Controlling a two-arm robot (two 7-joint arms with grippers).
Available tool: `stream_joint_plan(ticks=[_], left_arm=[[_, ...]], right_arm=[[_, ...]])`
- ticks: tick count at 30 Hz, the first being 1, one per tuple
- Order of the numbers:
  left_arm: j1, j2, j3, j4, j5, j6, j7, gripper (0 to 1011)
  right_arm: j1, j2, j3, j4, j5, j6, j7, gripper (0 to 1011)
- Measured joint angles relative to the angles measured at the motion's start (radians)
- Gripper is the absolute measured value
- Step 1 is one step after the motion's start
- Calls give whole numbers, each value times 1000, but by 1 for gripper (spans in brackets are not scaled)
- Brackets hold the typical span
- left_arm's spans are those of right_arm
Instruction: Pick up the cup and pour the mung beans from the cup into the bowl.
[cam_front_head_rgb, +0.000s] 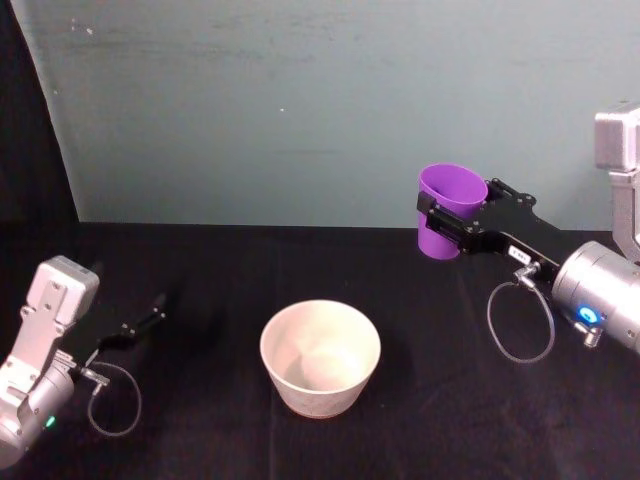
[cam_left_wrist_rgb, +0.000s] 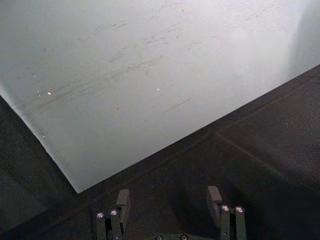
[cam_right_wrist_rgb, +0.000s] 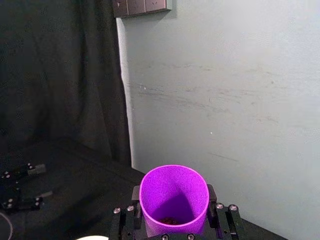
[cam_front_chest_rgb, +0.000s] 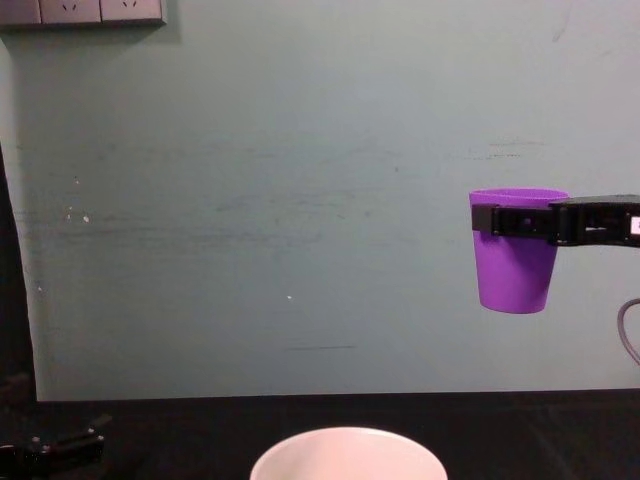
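The purple cup (cam_front_head_rgb: 446, 186) hangs upright, clamped by the right gripper (cam_front_head_rgb: 453, 213), right of the bowl (cam_front_head_rgb: 300, 385); the parked left gripper (cam_left_wrist_rgb: 168, 200) has its jaws apart.

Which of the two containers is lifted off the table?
The purple cup, held upright in the air by the right gripper; the wider pale bowl stands on the table. The left gripper idles.

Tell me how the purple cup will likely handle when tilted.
Probably light: the right gripper holds the cup aloft near its rim. It narrows toward its base, so tipped far over it might slide out of the grip. Few mung beans show at its bottom, so tilting likely shifts little weight. The left gripper idles low on the left.
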Motion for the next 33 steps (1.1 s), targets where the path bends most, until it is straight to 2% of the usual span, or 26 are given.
stream_joint_plan(ticks=[33], left_arm=[[0, 0, 0, 0, 0, 0, 0, 1011]], right_arm=[[0, 0, 0, 0, 0, 0, 0, 731]])
